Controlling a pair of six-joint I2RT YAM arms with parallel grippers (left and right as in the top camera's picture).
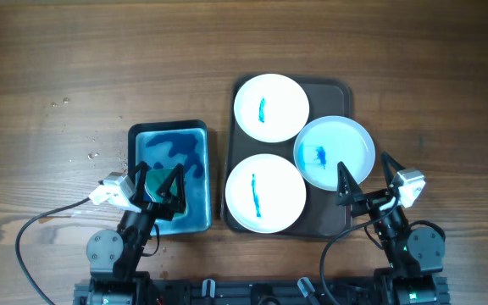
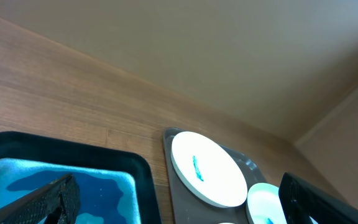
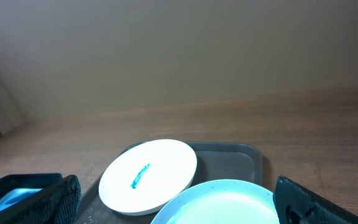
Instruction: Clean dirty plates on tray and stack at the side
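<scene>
Left gripper (image 1: 160, 174): jaws spread wide, nothing held, hanging over the near half of the teal tub (image 1: 168, 125) and its blue liquid. A greenish patch (image 1: 156, 180) shows under the fingers, too hidden to name. From this gripper every plate lies off to its right, beyond the tub wall. The tray (image 1: 344, 91) sits just right of the tub, its long axis running away from you. All three plates (image 1: 265, 207) are on it and none is stacked at the side. The near plate (image 1: 265, 188) has one blue stroke and is closest to the left gripper, right of it and about level. The far plate (image 1: 271, 108) has a shorter stroke and lies ahead and right of that gripper. The blue-tinted plate (image 1: 334, 152) rides over the tray's right rim. Right gripper (image 1: 363, 161): jaws wide, empty. That tinted plate lies straight ahead of it and a little left, with the inner finger over the near rim; it is well clear and doesn't touch. Your right arm looks nearer. The plate is round, so no axis to match; take the rim.
</scene>
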